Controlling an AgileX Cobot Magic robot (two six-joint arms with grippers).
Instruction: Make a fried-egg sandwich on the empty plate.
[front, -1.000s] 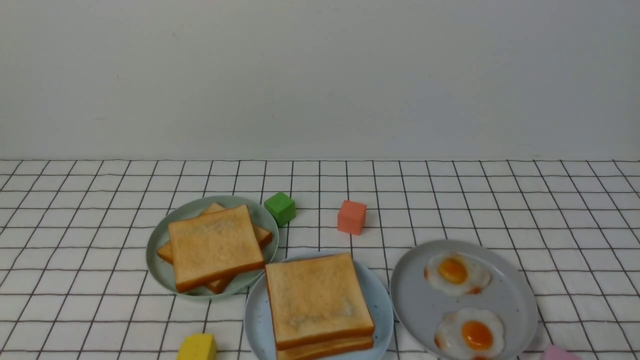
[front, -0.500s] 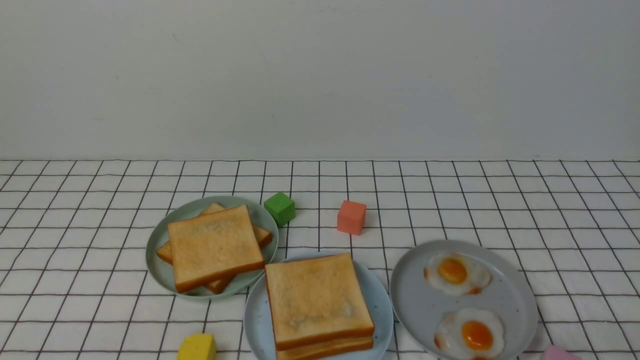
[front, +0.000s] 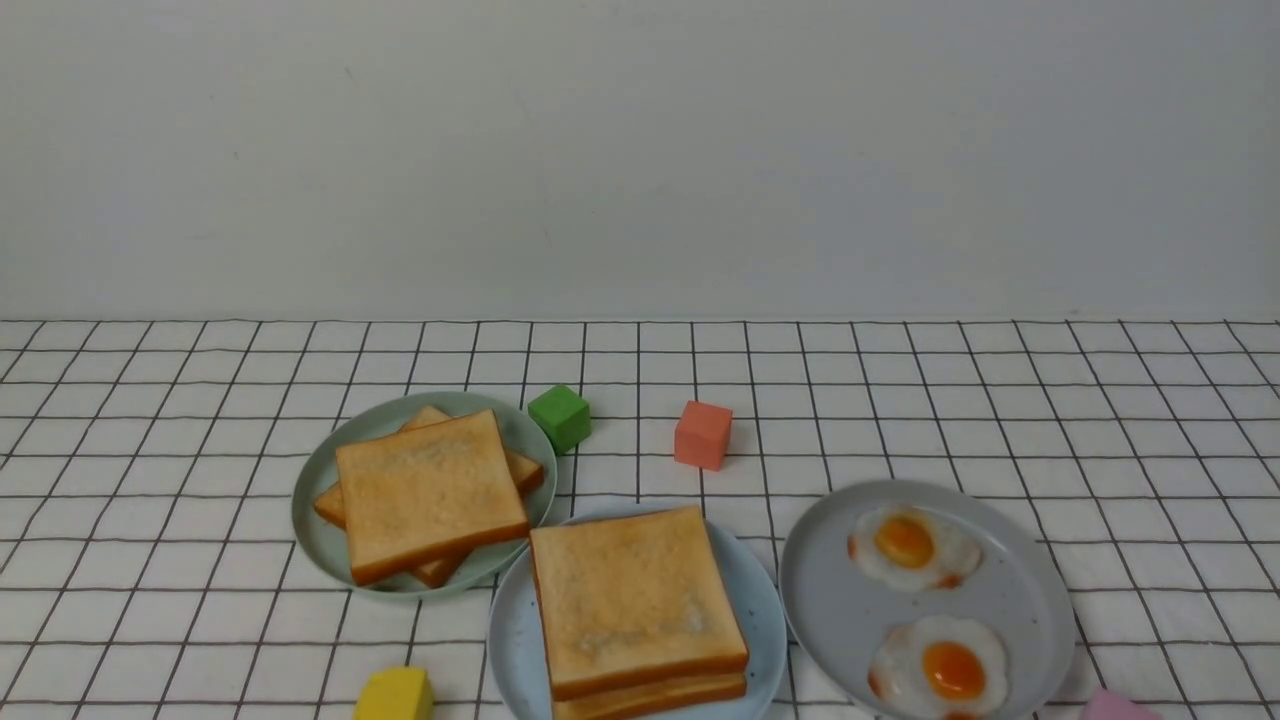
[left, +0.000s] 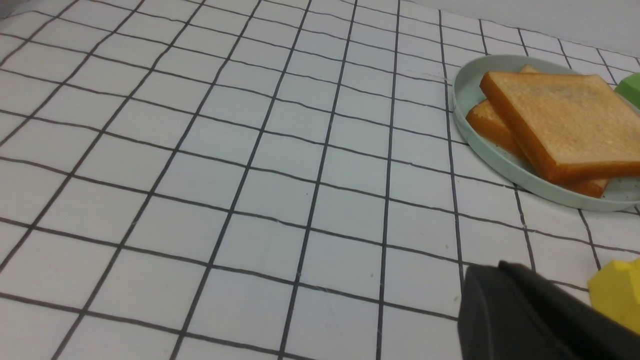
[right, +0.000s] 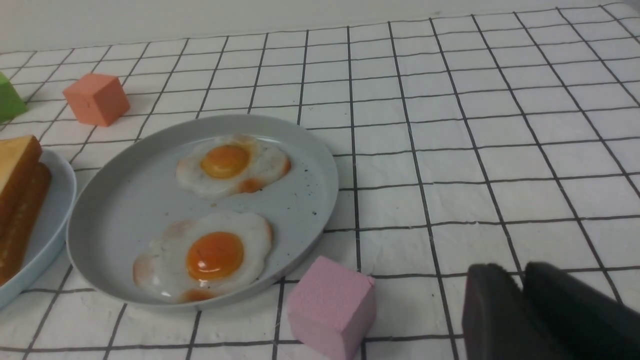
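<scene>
Two golden toast slices (front: 635, 600) lie stacked on the pale blue speckled plate (front: 515, 640) at the front centre. I cannot tell whether an egg lies between them. The stack's edge (right: 17, 185) also shows in the right wrist view. Neither gripper appears in the front view. My left gripper (left: 500, 267) hovers low over the cloth with its dark fingers pressed together, holding nothing. My right gripper (right: 520, 272) hangs right of the grey plate, its fingertips slightly parted with only cloth between them.
A grey plate (front: 1010, 590) at the right holds two fried eggs (front: 912, 545) (front: 940, 668). A sage-green plate (front: 320, 530) at the left carries more toast (front: 430, 495). Cubes lie around: green (front: 560, 416), salmon (front: 703, 434), yellow (front: 395, 695), pink (right: 330, 305).
</scene>
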